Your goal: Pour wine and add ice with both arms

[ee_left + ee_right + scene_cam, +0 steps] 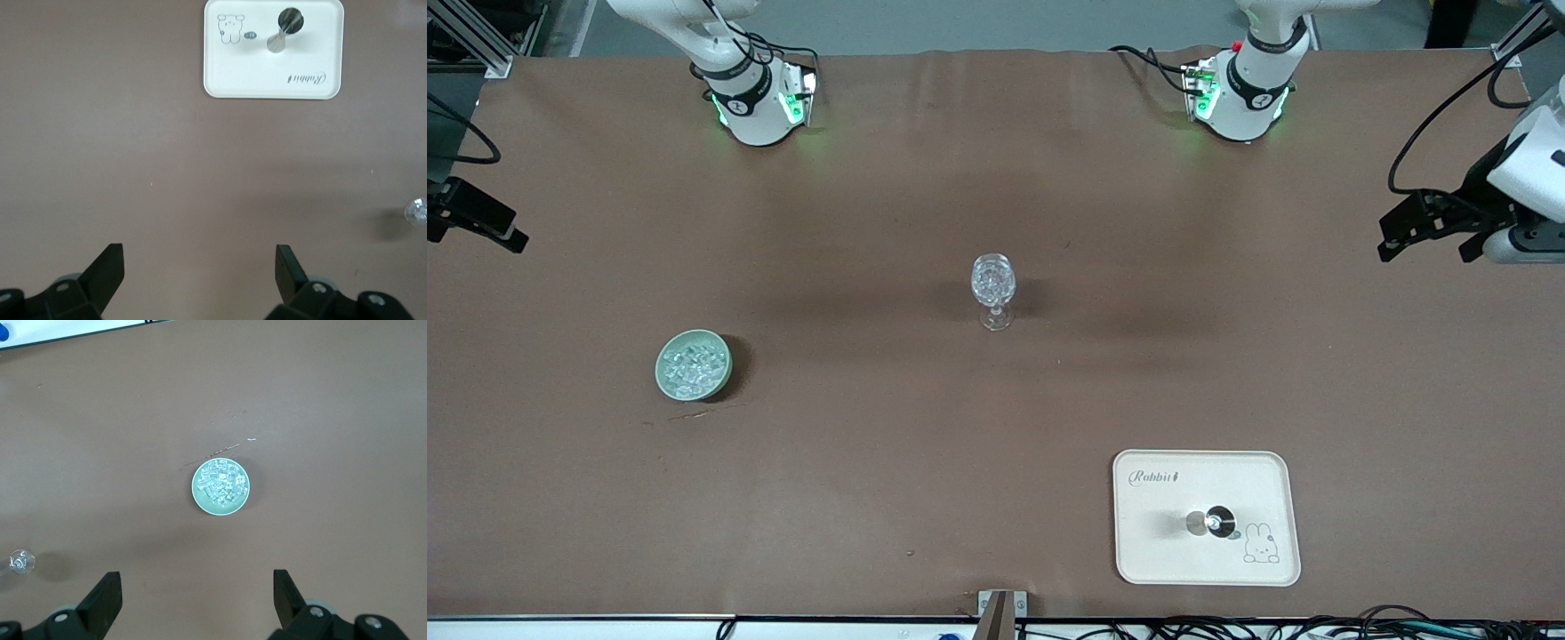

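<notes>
— Left gripper [200, 267], what's it doing?
— It hangs in the air over bare brown table [925, 178] at the left arm's end, fingers [110, 267] spread wide apart with nothing between them. That arm is moving.

— And the right gripper [197, 590]?
— Same story at the right arm's end: up over the table, fingers [107, 590] wide apart and empty, with the pale green bowl [197, 495] showing ahead of it in its wrist view. It waits.

— Where's the ice [694, 366]?
— Piled in that bowl, which sits toward the right arm's end, a little nearer the front camera than the glass.

— The glass?
— A clear stemmed glass [993, 289] stands upright near the middle of the table, well apart from both bowl and tray. Its cup glints as if it has clear bits inside, though I can't be sure from here.

— Anything for the wine?
— A cream tray [1165, 551] with a rabbit drawing lies toward the left arm's end, close to the front camera. On it stands a dark-topped object [1216, 521], seen from above; it may be a bottle.
</notes>
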`<action>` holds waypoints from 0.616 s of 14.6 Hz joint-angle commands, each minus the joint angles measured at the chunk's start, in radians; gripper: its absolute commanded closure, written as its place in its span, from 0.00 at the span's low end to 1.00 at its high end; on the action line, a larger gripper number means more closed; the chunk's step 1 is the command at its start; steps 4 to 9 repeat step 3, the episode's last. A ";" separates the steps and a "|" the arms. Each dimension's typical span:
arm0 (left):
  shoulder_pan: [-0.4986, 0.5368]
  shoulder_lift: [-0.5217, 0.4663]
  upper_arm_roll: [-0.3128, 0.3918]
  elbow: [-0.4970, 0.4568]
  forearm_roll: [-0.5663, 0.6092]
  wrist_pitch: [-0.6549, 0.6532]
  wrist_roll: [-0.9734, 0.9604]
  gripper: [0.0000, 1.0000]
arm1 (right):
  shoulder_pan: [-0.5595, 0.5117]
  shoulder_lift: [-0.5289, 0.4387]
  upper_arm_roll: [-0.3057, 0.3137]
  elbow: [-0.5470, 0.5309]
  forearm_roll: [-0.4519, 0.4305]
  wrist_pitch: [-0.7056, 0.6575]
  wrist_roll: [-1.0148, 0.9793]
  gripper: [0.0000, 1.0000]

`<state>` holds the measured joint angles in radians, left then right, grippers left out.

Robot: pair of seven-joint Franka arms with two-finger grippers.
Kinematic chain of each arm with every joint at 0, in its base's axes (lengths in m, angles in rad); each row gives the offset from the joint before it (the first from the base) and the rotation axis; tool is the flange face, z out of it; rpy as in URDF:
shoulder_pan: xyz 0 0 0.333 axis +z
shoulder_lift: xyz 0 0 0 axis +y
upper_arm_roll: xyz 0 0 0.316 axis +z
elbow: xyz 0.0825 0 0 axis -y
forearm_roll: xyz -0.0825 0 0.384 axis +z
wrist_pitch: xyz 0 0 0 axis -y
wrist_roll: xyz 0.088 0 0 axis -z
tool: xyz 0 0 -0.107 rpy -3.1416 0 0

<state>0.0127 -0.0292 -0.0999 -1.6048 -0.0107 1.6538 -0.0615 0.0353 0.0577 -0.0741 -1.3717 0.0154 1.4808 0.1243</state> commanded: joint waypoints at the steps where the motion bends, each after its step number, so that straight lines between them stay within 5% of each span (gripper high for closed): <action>1: -0.002 0.025 0.000 0.056 0.006 -0.052 -0.006 0.00 | 0.005 -0.022 -0.006 -0.024 0.011 0.001 -0.012 0.00; 9: -0.003 0.023 0.000 0.051 0.006 -0.057 -0.011 0.00 | 0.005 -0.021 -0.006 -0.024 0.011 0.001 -0.012 0.00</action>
